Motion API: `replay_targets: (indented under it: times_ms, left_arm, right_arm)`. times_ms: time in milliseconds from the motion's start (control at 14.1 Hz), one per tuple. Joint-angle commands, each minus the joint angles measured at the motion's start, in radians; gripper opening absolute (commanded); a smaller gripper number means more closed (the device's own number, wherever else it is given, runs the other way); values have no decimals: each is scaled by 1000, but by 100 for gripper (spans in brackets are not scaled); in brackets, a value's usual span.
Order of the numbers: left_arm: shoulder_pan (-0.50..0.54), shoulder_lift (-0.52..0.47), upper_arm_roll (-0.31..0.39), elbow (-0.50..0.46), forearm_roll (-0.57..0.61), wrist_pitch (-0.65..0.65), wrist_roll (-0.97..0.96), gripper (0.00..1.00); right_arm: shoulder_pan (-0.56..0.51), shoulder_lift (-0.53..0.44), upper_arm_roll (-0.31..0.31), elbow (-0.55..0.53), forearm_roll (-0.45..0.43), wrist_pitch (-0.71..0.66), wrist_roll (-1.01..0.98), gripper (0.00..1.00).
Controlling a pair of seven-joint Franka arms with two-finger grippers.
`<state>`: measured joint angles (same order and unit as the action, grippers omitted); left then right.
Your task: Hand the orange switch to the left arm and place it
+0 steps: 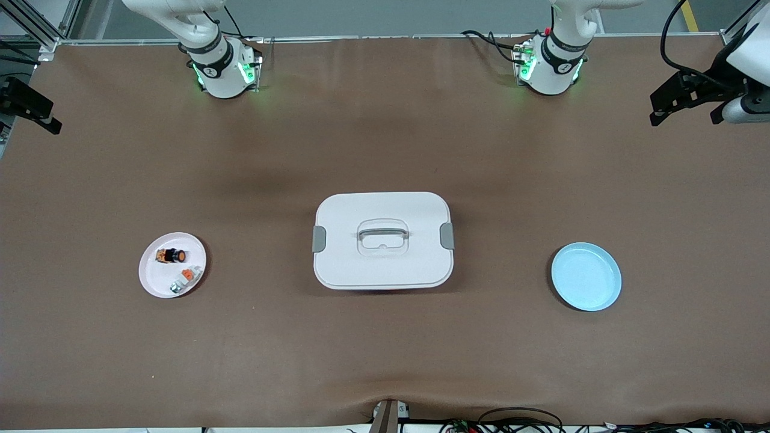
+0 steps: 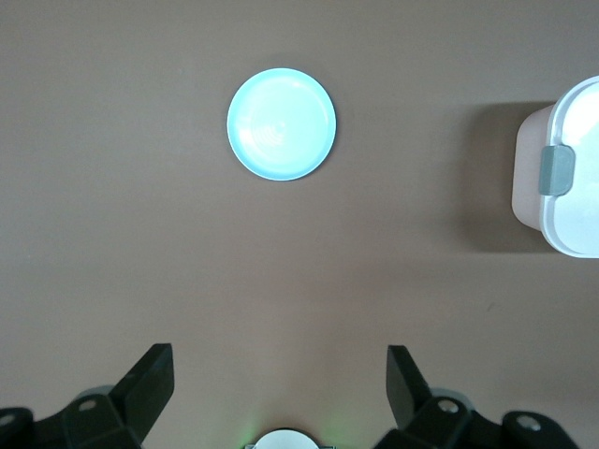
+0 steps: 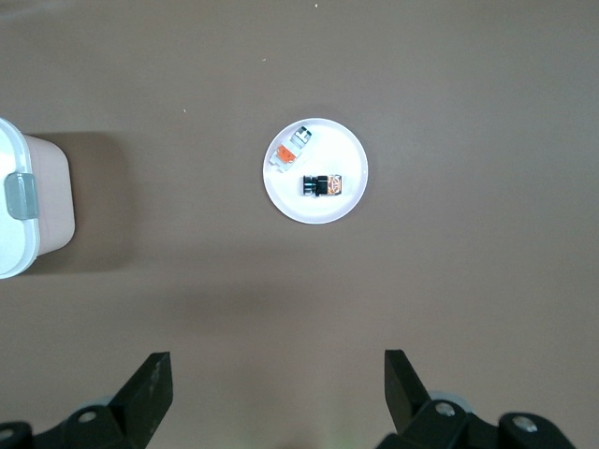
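The orange switch point(image 1: 171, 255) is a small white-and-silver piece with an orange tab. It lies on a white plate point(image 1: 154, 281) toward the right arm's end of the table, and also shows in the right wrist view point(image 3: 323, 184). The white box point(image 1: 382, 240), with grey latches and handle, stands at the table's middle. My right gripper point(image 3: 278, 367) is open and empty, raised at the table's edge point(image 1: 33, 111), apart from the plate. My left gripper point(image 2: 279, 360) is open and empty, raised at the opposite end point(image 1: 686, 111).
A small black cylinder with an orange end point(image 1: 185, 278) lies on the white plate beside the switch. An empty light-blue plate point(image 1: 586, 276) sits toward the left arm's end, also in the left wrist view point(image 2: 281, 123). Cables lie along the table's near edge.
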<state>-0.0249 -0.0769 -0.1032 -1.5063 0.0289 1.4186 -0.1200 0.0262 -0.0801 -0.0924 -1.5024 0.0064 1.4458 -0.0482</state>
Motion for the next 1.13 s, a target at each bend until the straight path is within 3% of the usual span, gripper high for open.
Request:
replay_targets:
  times_ms: [0,637,849,1062]
  left_arm:
    - [2,-1,-6,3,8,-12,2,100]
    - [-1,19,-4,6,5,-7,-3,100]
    - [-3,40,-4,46,6,-7,-6,100]
    - [-4,45,-4,46,8,-7,-10,100]
  right_arm:
    - [0,-6,-1,7,-13,-4,8,100]
    - [-12,-4,-6,7,-8,-5,5,100]
    - [-12,6,-6,7,-19,-4,7,100]
    - [-25,49,-6,4,-23,2,1,100]
